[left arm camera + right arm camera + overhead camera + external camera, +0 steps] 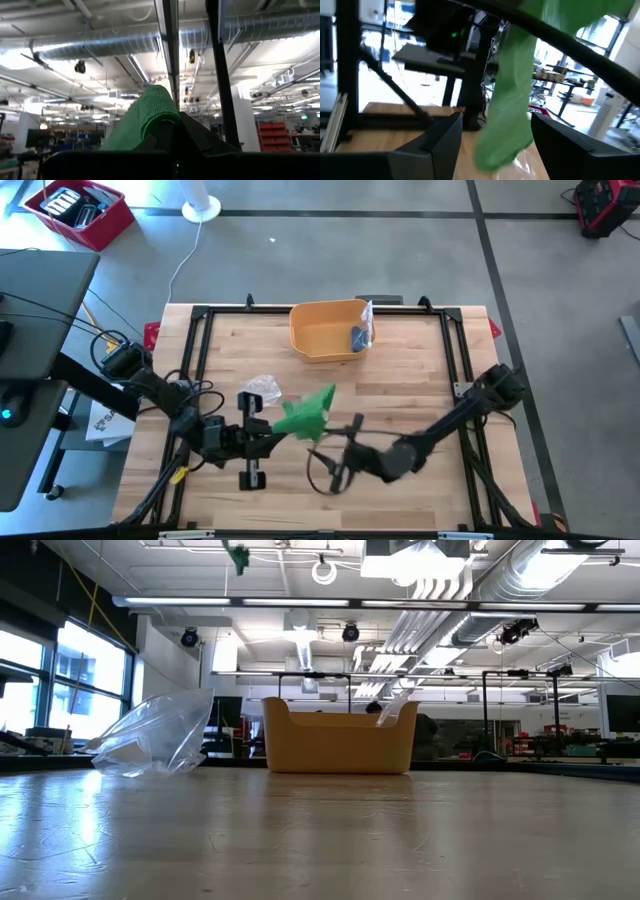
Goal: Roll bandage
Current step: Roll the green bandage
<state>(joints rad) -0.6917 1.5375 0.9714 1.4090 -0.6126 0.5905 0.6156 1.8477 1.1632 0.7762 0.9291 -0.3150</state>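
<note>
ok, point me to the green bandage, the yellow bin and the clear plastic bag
green bandage [305, 416]: high view, middle of the bunched cloth.
yellow bin [340, 745]: low view, front wall.
clear plastic bag [155, 736]: low view, centre of the crumpled film.

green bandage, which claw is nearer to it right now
Left. The left claw is shut on the green bandage, holding one end. The right claw is open just beside it, with the hanging end between its fingers but not gripped.
</note>
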